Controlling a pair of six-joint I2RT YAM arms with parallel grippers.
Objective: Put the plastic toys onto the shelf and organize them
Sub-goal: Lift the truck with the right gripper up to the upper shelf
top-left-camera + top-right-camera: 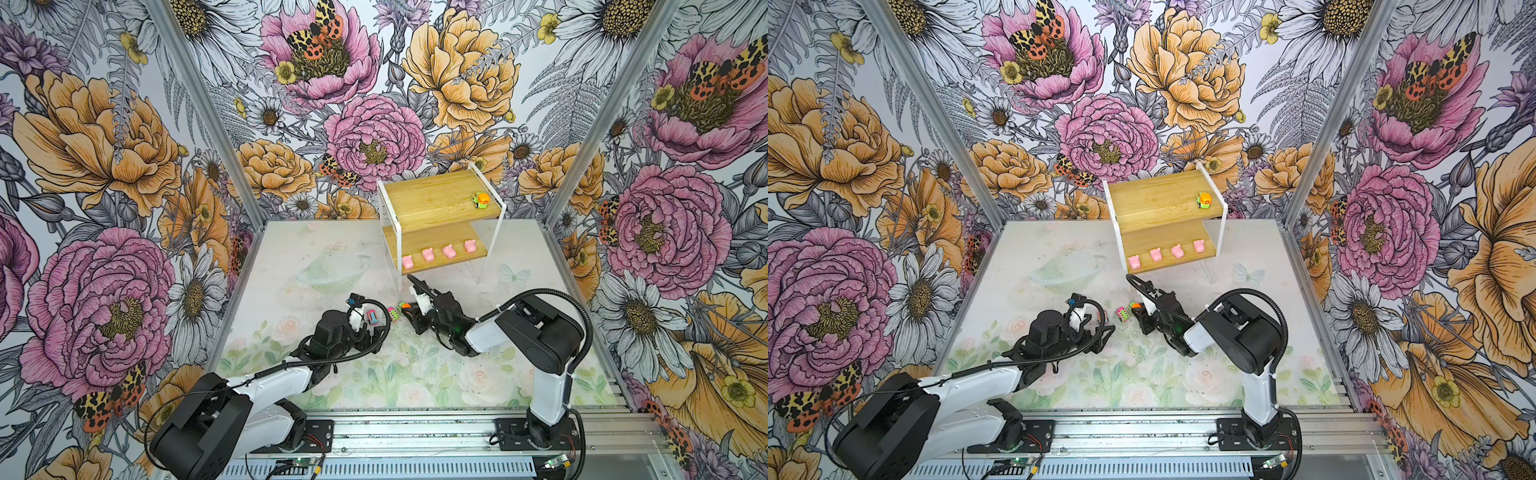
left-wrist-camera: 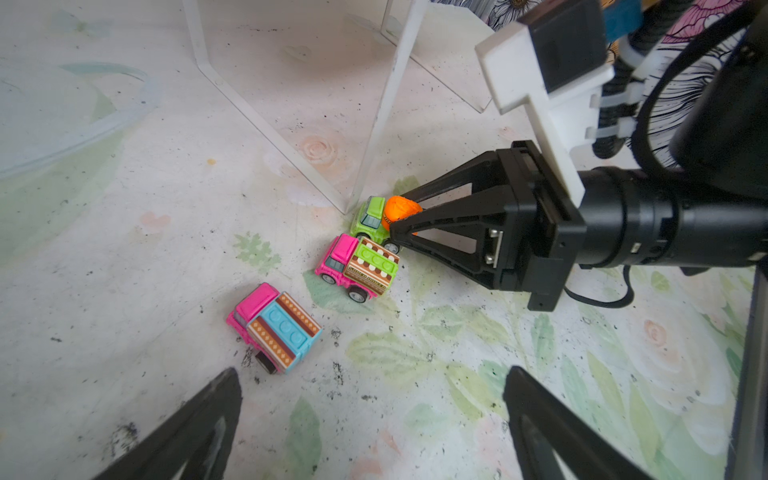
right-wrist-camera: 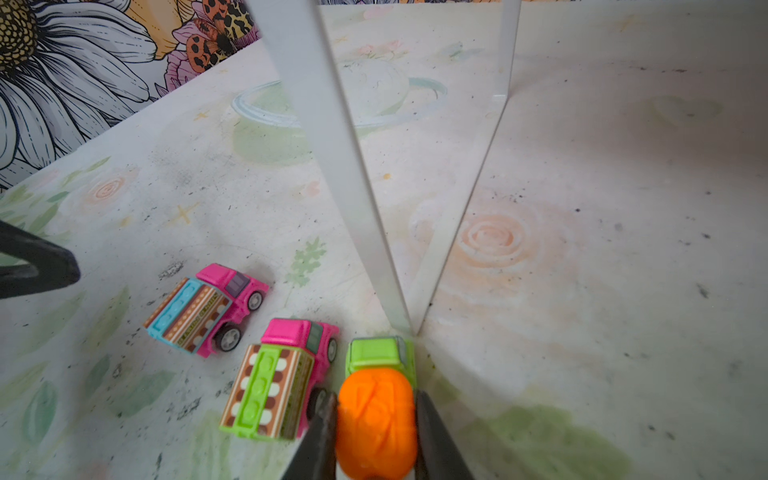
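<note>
The shelf (image 1: 436, 195) (image 1: 1158, 193) stands at the back right of the table. One orange-and-green car (image 1: 482, 200) (image 1: 1203, 200) sits on its upper board, and several pink pigs (image 1: 449, 251) (image 1: 1177, 251) line its lower board. Three plastic toys are on the table by the shelf's front leg. My right gripper (image 3: 376, 399) (image 2: 398, 214) is shut on the orange drum of an orange-and-green car (image 3: 376, 419) (image 2: 374, 216) (image 1: 405, 306). Touching it is a pink car with green trim (image 3: 282, 378) (image 2: 359, 266). A pink car with blue trim (image 2: 276, 328) (image 3: 203, 309) lies just ahead of my open, empty left gripper (image 2: 372, 374).
The shelf's white front leg (image 3: 332, 166) (image 2: 382, 116) meets the table right beside the gripped car's green cab. Flower-printed walls (image 1: 124, 166) close in the left, back and right. A metal rail (image 1: 415, 432) carrying both arm bases runs along the front edge.
</note>
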